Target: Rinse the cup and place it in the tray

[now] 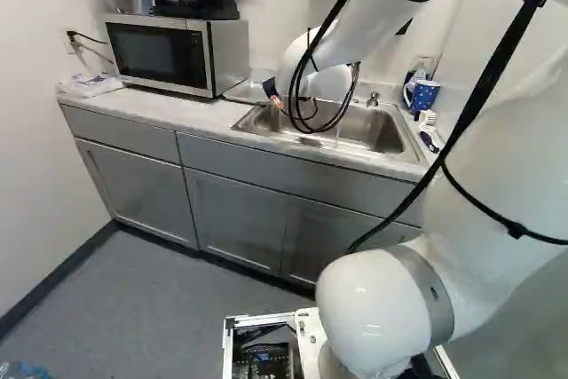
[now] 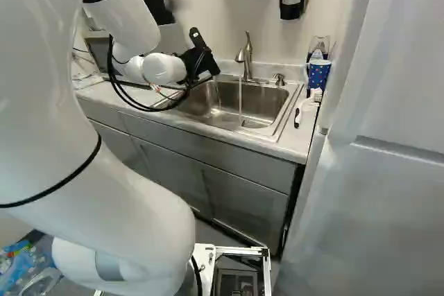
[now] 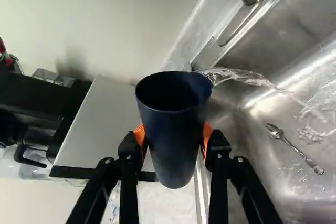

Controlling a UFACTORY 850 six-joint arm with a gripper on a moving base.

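Soft, fairly even room light falls on the pale wall (image 2: 208,12) behind the sink (image 2: 267,105), while the cupboards (image 1: 235,219) below it and the floor (image 1: 160,308) in front of it look dimmer. In the wrist view, glare streaks the sink's metal, the running water (image 3: 241,76) glints inside it, and the cup (image 3: 176,140) near its edge is almost black within. A faint shadow smudges the wall beyond the sink.

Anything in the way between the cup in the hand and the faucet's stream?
Nothing visible stands between the cup, gripped in the hand, and the stream from the faucet. A metal utensil lies lower, in the sink, probably clear of that path. I can't make out a tray.
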